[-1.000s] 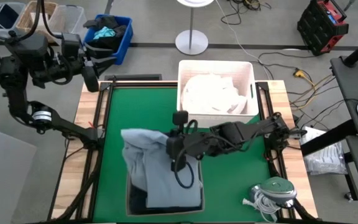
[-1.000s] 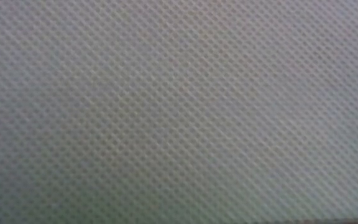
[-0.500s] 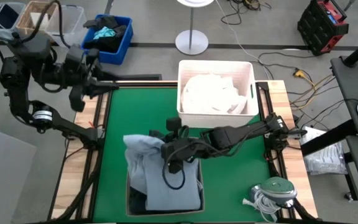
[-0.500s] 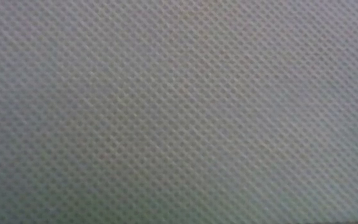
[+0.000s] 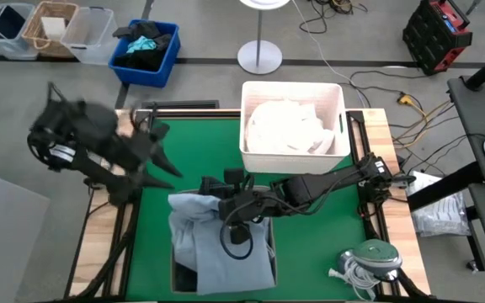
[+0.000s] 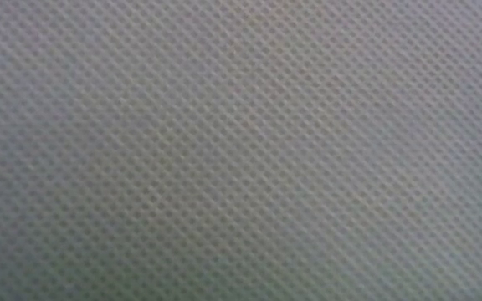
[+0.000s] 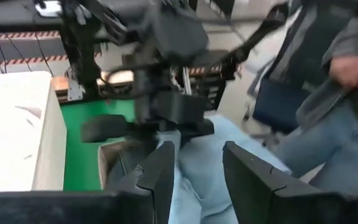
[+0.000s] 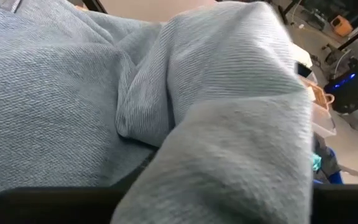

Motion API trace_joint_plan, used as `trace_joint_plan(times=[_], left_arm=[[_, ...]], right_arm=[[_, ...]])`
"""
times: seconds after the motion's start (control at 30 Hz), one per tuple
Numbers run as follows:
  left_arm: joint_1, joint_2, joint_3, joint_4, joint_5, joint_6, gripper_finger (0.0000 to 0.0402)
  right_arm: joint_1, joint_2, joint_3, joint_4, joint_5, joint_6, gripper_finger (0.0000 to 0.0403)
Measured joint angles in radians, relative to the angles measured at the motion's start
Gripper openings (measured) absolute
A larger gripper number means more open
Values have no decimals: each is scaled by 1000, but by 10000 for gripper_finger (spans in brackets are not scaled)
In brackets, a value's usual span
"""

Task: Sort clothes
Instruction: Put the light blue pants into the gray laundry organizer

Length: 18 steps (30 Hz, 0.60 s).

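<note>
The light blue shirt (image 5: pixel 217 236) drapes over a box at the near edge of the green mat (image 5: pixel 192 151), its long axis running from mat centre toward that edge; bare mat lies open to its left and behind it. The right gripper (image 5: pixel 223 195) is buried in the shirt's far end, whether pinching cloth I cannot tell. The left gripper (image 7: pixel 197 168), fingers spread, hangs over the table's left edge, and the white bin (image 5: pixel 337 99) of pale clothes stands at the table's far edge.

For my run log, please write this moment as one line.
right gripper: at light blue garment over box | left gripper: open, above table's left edge | white bin: holds white clothes
</note>
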Motion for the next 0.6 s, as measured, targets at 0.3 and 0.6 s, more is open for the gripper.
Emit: trace_joint_plan(times=[0.3, 0.6], left_arm=[[-196, 14, -161, 74, -392, -100, 114], [-208, 12, -335, 199, -316, -123, 114]], right_arm=[[14, -11, 5, -4, -2, 49, 180], [52, -30, 5, -7, -3, 35, 207]])
